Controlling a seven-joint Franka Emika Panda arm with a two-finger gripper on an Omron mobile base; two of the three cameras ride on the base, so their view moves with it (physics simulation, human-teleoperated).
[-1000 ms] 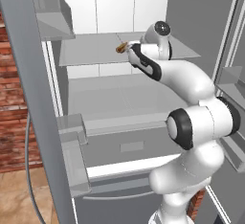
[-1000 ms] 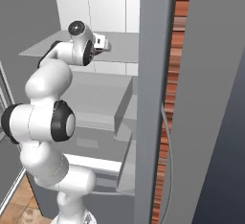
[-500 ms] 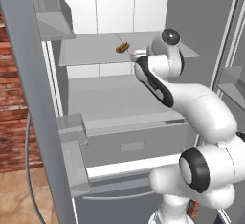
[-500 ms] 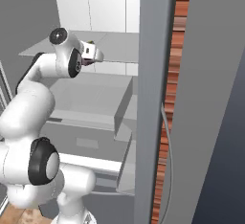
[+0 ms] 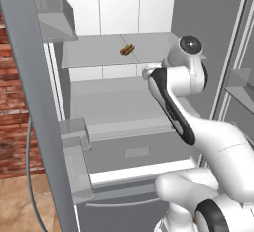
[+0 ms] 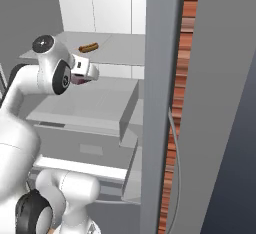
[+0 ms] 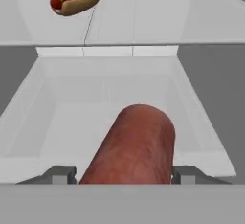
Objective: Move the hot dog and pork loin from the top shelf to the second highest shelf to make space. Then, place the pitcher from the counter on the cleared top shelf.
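Pork loin (image 7: 136, 144) clamped in the tool (image 7: 124, 174) in the hand view; hot dog (image 5: 127, 50) on top shelf (image 5: 89, 52).

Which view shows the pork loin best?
The hand view: the pork loin fills the foreground between the gripper fingertips, reddish-brown and cylindrical. In the right base view only a small pinkish end peeks out under the hand. In the left base view the arm hides it.
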